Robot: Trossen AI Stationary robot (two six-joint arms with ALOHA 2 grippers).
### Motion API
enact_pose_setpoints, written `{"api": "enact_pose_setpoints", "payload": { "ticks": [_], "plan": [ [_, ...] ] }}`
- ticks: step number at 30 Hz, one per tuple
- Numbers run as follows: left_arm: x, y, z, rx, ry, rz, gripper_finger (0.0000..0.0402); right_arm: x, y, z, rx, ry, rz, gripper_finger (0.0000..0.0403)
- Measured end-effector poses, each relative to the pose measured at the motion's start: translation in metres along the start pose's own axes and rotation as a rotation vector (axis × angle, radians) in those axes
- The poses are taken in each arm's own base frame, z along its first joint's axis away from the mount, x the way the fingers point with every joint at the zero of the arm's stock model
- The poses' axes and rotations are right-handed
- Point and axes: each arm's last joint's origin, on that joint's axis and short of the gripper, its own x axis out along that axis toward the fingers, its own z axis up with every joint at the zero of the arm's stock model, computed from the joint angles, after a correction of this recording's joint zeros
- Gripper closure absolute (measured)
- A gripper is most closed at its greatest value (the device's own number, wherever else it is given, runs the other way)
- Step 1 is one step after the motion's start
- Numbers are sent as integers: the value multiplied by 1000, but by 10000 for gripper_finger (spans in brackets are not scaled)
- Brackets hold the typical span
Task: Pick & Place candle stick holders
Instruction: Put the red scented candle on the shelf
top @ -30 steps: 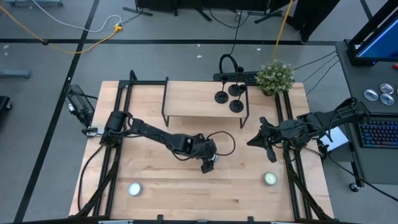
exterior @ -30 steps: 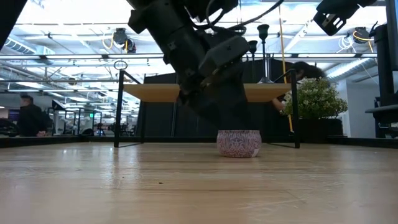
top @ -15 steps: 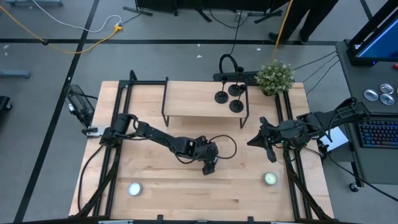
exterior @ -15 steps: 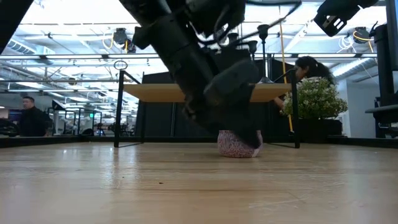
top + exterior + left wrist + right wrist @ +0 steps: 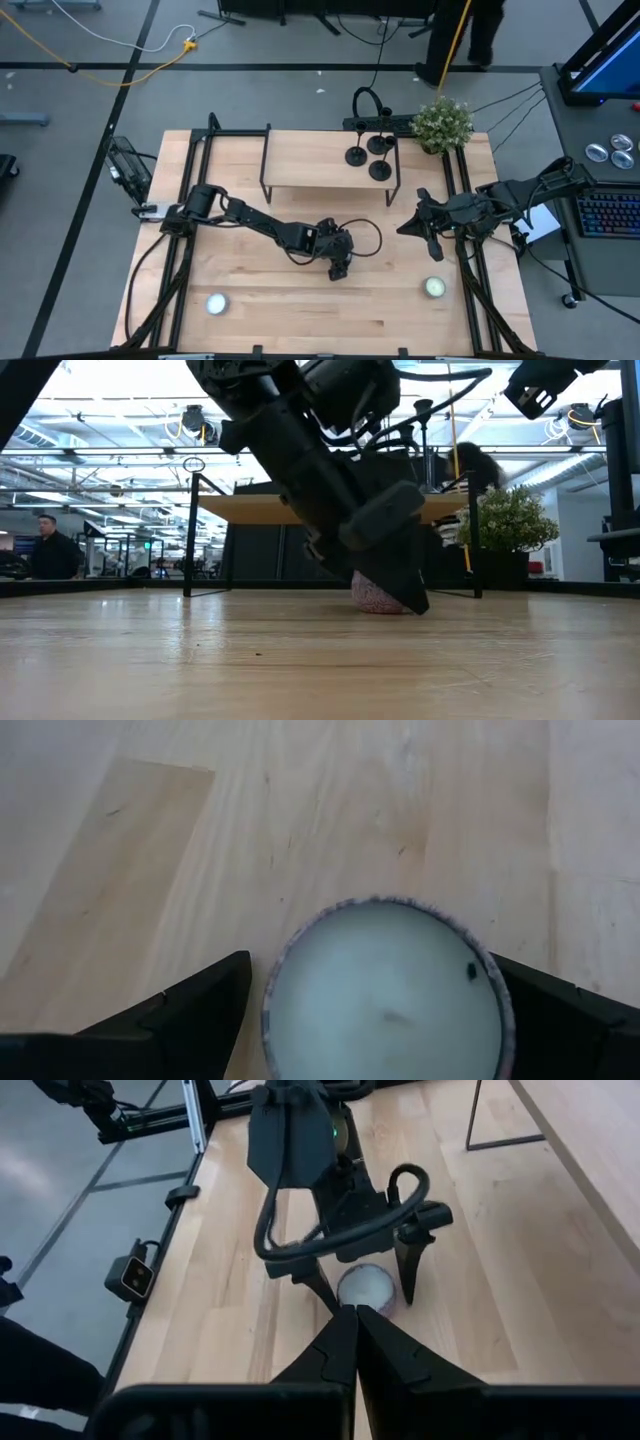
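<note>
We see the left pincer (image 5: 385, 1020) spread wide around a tealight candle (image 5: 388, 988) mid-worktop (image 5: 300, 300); the right pincer (image 5: 355, 1342) looks clenched, empty. The candle stick holders (image 5: 368, 155) stand on the raised shelf (image 5: 310, 160).

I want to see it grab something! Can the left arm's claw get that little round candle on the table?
Probably yes. The left claw is open, with one finger on each side of the candle, and nothing else sits between them. The right claw waits apart.
</note>
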Motion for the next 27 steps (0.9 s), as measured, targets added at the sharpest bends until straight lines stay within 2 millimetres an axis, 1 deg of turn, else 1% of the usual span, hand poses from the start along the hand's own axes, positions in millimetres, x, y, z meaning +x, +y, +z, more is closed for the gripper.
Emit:
{"api": "enact_pose_setpoints", "payload": {
  "ticks": [3,5,11,20,23,27],
  "plan": [
    [0,0,0,0,3,0,42,0,0,0,-1,0,0,403],
    [0,0,0,1,4,-3,52,0,0,0,-2,0,0,403],
    [0,-1,0,0,2,-8,108,0,0,0,0,0,-2,403],
    [-1,0,2,-3,-13,-9,108,0,0,0,1,-5,-3,403],
    [-12,1,9,13,-27,-3,108,0,0,1,1,-9,-1,403],
    [-37,11,26,11,-64,7,108,0,0,1,0,-11,-10,403]
  ]
}}
